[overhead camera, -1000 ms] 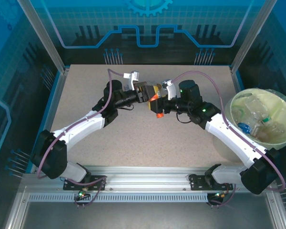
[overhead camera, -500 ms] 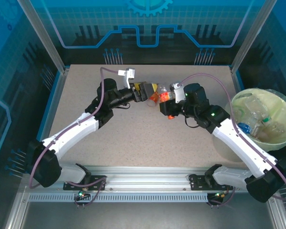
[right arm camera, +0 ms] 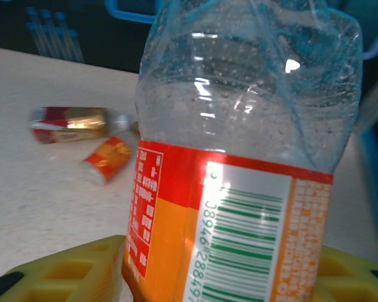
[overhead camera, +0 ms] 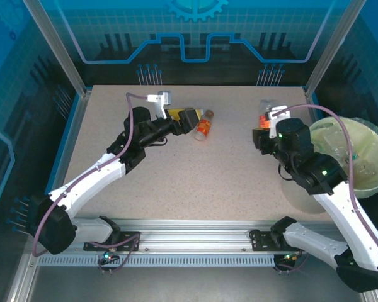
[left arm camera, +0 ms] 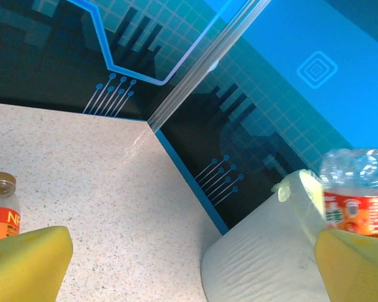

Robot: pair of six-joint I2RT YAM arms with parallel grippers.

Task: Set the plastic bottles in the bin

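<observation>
Presently, left fingers (left arm camera: 25,264) gape wide, holding nothing, a loose bottle (overhead camera: 203,129) lying just beside them at 12 o'clock on the counter (overhead camera: 176,182); right fingers (right arm camera: 69,270) clamp an orange-labelled bottle (right arm camera: 239,157) near the bin (overhead camera: 372,182) at 3 o'clock

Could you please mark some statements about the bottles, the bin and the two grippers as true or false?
1. The right gripper holds an orange-labelled bottle. True.
2. The left gripper is shut on a bottle. False: it is open and holds nothing.
3. The bin has clear bottles in it. True.
4. The loose bottle by the left gripper stands upright. False: it lies on its side on the table.
5. The orange-labelled bottle is over the bin's opening. False: it is over the table, short of the bin's rim.
</observation>
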